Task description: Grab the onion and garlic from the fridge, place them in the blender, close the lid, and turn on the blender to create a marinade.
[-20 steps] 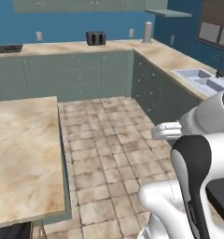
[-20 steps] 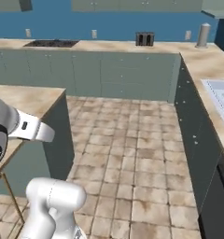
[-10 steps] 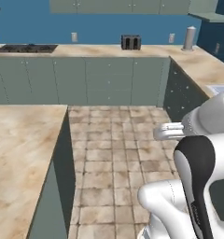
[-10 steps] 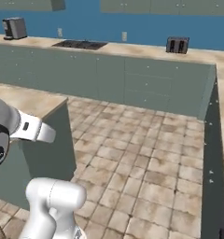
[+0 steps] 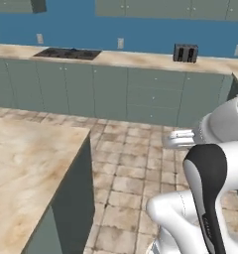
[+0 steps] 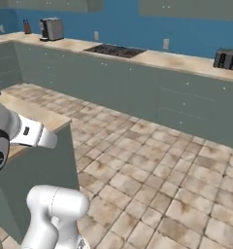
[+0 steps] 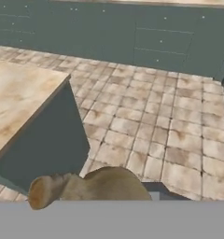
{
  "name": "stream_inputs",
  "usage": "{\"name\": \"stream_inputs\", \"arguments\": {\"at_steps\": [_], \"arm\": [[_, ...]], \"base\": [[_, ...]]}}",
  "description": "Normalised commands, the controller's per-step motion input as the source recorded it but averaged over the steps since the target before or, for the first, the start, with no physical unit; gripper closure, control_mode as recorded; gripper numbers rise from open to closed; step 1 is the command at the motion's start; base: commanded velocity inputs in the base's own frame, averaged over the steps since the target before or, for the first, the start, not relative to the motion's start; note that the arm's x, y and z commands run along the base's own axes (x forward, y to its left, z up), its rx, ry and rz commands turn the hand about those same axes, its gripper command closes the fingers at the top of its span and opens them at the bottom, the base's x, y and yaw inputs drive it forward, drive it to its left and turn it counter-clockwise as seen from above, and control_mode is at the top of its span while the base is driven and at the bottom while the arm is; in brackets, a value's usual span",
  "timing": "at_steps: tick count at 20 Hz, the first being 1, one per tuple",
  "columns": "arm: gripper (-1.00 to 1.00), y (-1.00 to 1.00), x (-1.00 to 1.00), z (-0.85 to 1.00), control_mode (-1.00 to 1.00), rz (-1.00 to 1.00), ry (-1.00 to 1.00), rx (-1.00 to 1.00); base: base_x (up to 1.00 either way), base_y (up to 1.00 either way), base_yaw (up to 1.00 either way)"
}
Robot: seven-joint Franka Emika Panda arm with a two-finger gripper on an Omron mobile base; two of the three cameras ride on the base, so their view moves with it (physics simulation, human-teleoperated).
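Base has swung left: the toaster (image 5: 185, 52) now sits right of centre. Gripper closed on the garlic (image 7: 81, 189), carried for transit to the blender.

Arm (image 5: 210, 173) folded, pincer shut on garlic (image 7: 86, 186)

A dark toaster (image 5: 185, 52) and a black hob (image 5: 69, 53) sit on the far worktop (image 5: 141, 59); an island worktop (image 5: 27, 168) stands near left.

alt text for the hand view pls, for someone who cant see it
A tan-brown garlic fills the bottom centre, close to the camera. Beyond it lie a beige tiled floor, the corner of a marble-topped island at left, and grey-green cabinets across the top.
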Motion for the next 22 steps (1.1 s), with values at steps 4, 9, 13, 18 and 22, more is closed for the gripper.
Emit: {"name": "stream_inputs", "arguments": {"at_steps": [4,9,13,18,22], "arm": [[1.00,0.00,0.00,0.00,1.00,0.00,0.00,0.00],[1.00,0.00,0.00,0.00,1.00,0.00,0.00,0.00],[1.00,0.00,0.00,0.00,1.00,0.00,0.00,0.00],[1.00,0.00,0.00,0.00,1.00,0.00,0.00,0.00],[1.00,0.00,0.00,0.00,1.00,0.00,0.00,0.00]], "base": [[1.00,-0.63,0.42],[1.00,-0.66,0.42],[0.96,-0.71,0.41],[0.99,-0.68,0.42],[1.00,-0.64,0.43]]}}
